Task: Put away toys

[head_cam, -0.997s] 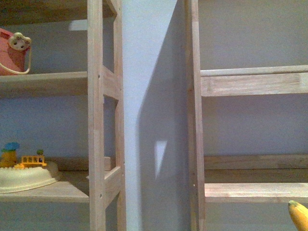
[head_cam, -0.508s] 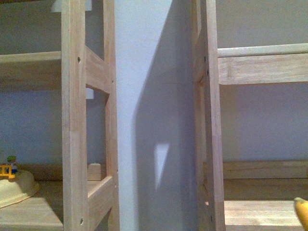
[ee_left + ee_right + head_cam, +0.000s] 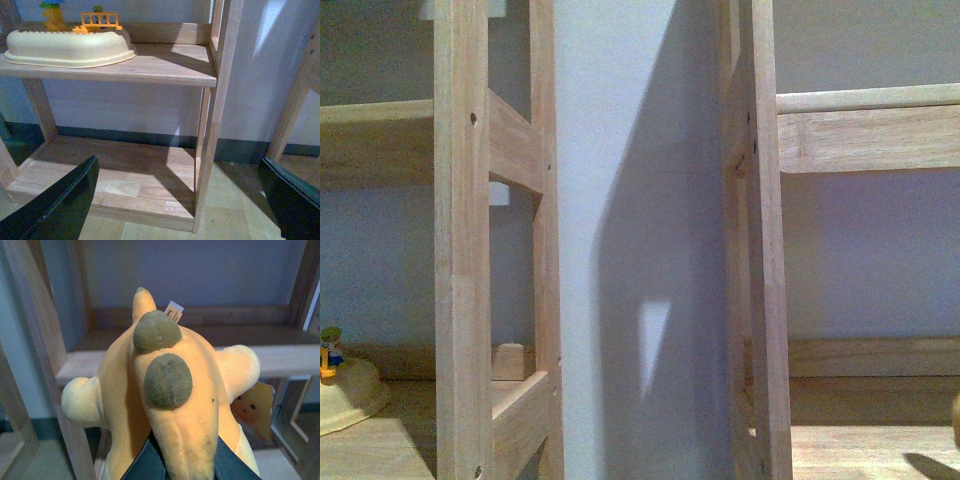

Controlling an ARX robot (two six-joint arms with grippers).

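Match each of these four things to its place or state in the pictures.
Things:
1. plush toy
2. pale dome toy
3. left pincer
4. paper tag

Places or states:
A. open, holding nothing
B. resting on a wooden shelf
C. held in the right pincer
D. sticking up from the plush toy

Pairs: 1-C, 2-B, 3-A, 4-D

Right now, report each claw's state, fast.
Left claw: open, holding nothing.
Right claw: closed on the plush toy.
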